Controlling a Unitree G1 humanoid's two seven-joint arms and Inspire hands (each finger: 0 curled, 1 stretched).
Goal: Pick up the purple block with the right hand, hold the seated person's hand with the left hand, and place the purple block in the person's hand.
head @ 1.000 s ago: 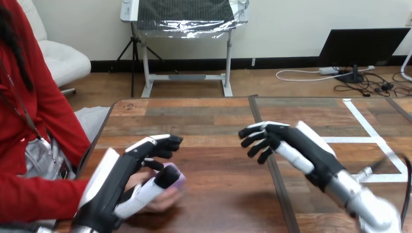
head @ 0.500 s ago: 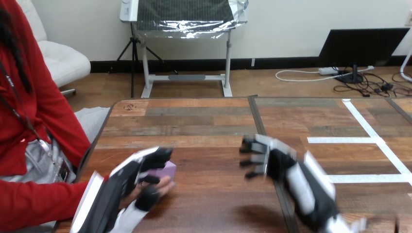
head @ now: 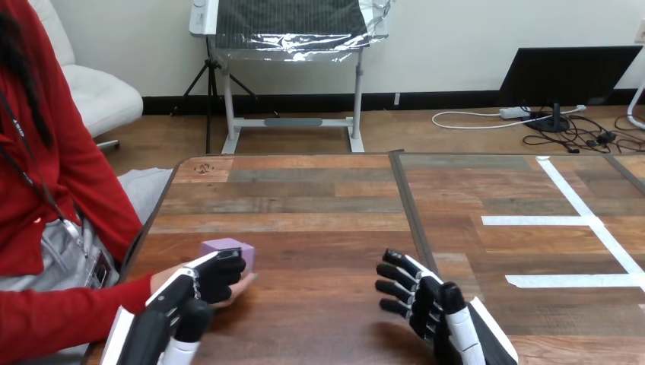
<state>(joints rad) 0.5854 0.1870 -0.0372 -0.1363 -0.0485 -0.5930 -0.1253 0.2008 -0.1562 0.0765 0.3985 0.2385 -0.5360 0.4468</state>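
We judge the task nearly done: the purple block (head: 226, 249) rests in the person's hand (head: 240, 287) at the frame's lower left, over the worktop (head: 327, 228). Our left hand (head: 199, 289) curls its fingers (head: 222, 268) in front of that hand. Our right hand (head: 426, 304), at lower centre, holds nothing, its fingers loosely spread; only releasing is left.

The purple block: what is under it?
The person's hand seems to lie under the purple block. The left hand covers the block's lower part, so the contact itself is hidden.

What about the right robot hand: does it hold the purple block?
No, the right robot hand is empty; the purple block lies at the person's hand.
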